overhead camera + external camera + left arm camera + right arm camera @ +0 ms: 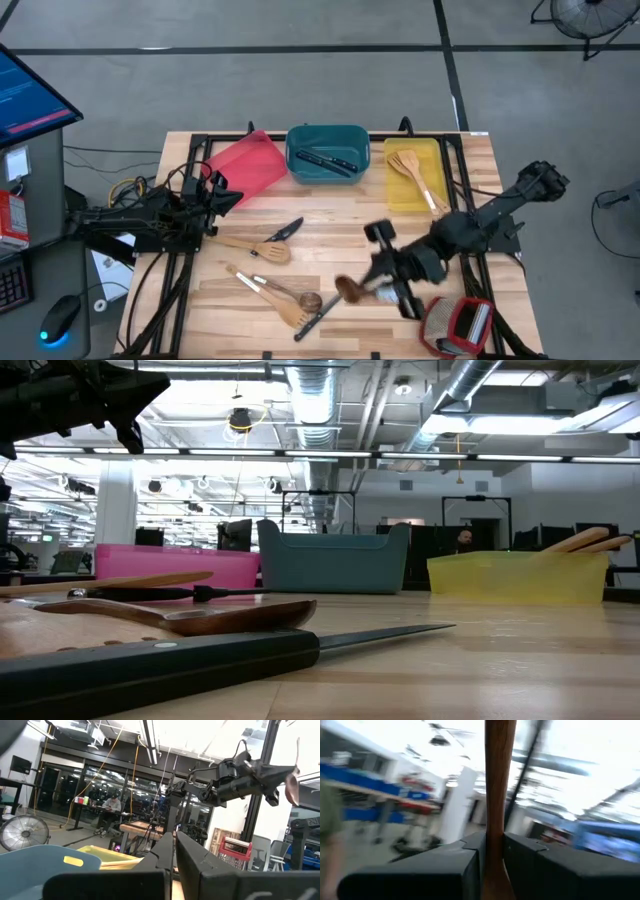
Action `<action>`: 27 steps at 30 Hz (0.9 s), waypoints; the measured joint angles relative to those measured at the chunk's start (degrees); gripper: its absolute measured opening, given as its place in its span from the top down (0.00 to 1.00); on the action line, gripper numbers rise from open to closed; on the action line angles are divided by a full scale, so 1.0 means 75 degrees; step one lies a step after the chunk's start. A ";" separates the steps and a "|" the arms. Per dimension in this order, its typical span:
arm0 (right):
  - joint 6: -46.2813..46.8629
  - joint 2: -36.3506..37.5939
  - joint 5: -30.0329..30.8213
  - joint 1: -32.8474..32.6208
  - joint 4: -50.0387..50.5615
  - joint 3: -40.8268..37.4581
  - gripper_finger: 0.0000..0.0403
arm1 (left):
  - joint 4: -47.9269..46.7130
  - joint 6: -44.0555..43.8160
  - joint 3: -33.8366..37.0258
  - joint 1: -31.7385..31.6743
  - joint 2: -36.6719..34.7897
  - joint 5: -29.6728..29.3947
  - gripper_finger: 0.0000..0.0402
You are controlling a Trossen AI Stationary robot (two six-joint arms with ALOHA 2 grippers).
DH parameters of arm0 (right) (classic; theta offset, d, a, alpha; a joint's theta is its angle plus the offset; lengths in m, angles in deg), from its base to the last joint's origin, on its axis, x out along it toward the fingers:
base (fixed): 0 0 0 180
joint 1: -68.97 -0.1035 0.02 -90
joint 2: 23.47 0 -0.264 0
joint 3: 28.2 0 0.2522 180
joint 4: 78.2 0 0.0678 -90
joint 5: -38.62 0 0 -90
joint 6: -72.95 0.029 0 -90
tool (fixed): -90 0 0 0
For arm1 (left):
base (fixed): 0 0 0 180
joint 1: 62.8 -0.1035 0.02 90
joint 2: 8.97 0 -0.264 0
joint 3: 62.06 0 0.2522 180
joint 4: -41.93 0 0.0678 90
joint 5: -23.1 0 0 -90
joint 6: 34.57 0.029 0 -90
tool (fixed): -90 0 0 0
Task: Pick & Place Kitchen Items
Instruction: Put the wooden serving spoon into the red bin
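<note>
Currently right pincer [375, 285] grasps a dark wooden spoon [349, 289] by its handle, lifted above the table [340, 250]. Light, stiff, smooth; mid-handle hold looks best against swinging. Left pincer [222, 192] idles clenched and empty near the red tray [250, 165].

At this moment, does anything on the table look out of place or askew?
Yes. The red tray is tipped on a slant, unlike the teal tray and yellow tray beside it. A bulky red-and-silver object sits at the table's corner near the right claw, which holds a wooden spoon.
</note>
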 joint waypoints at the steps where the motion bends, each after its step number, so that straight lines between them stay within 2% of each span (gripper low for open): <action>1: 0.0059 -0.0052 0.0282 0.0061 -0.0137 0.0003 0.86 | 0.0000 -0.0002 -0.0003 -0.0002 0.0002 0.0000 0.99; 9: -0.0370 -0.0395 0.2412 0.0682 -0.0714 0.0006 0.86 | 0.0003 -0.0003 -0.0003 -0.0002 0.0000 -0.0002 0.99; 16: 0.0558 -0.0747 0.2709 0.2453 -0.0602 0.0010 0.86 | 0.0006 0.0000 -0.0002 -0.0001 0.0003 -0.0003 0.99; 21: 0.0993 -0.1345 0.2711 0.3745 0.0771 0.0350 0.86 | 0.0009 -0.0003 -0.0003 -0.0002 0.0003 0.0000 0.99; 27: 0.0941 -0.2158 0.2861 0.4814 0.3416 0.1370 0.86 | 0.0025 0.0000 -0.0001 -0.0001 0.0003 -0.0002 0.99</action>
